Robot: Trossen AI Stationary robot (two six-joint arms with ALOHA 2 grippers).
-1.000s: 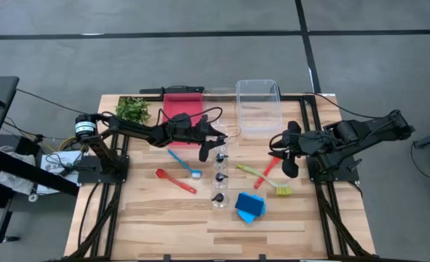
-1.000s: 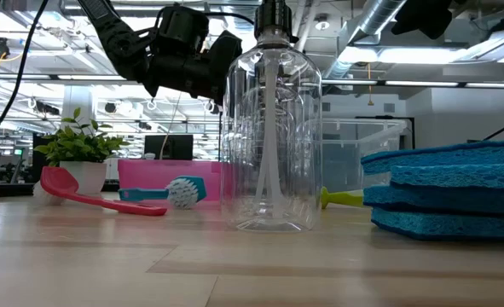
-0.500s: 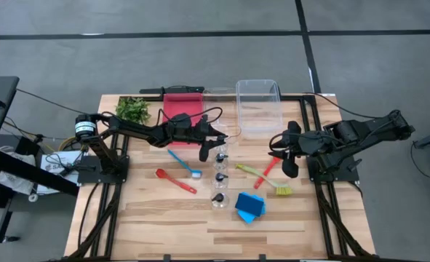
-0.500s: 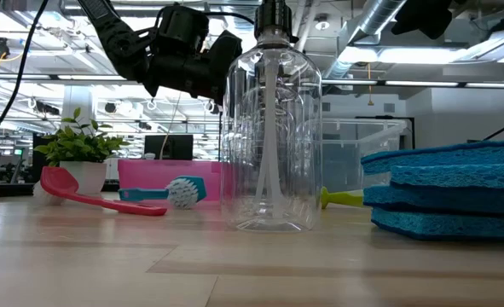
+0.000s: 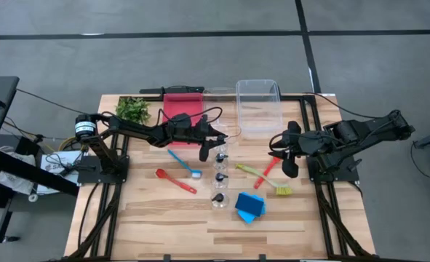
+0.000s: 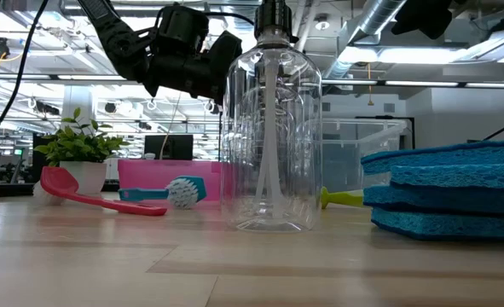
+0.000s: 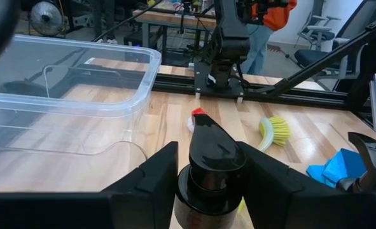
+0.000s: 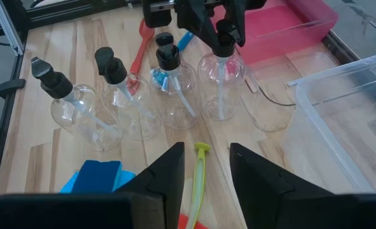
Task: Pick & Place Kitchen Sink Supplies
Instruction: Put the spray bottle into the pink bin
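Nothing has visibly moved since the earlier frame: the left end effector (image 7: 208, 184) remains with its fingers either side of the black cap of the bottle (image 5: 223, 153) nearest the clear bin (image 5: 258, 108), though contact cannot be confirmed. Three further bottles (image 5: 218, 187) stand in a row on the surface (image 5: 164, 218), beside the blue sponges (image 5: 249, 207). The right end effector (image 8: 202, 175), parted and empty, hovers over the yellow-green brush (image 5: 265, 180).

From the low camera I am seeing the blue sponges (image 6: 456, 192) running off the right edge, and the nearest bottle (image 6: 272, 141) is blocking the other bottles. In my left wrist camera, the left tool (image 7: 207, 184) is hiding the body of the bottle under the black cap (image 7: 214, 151).
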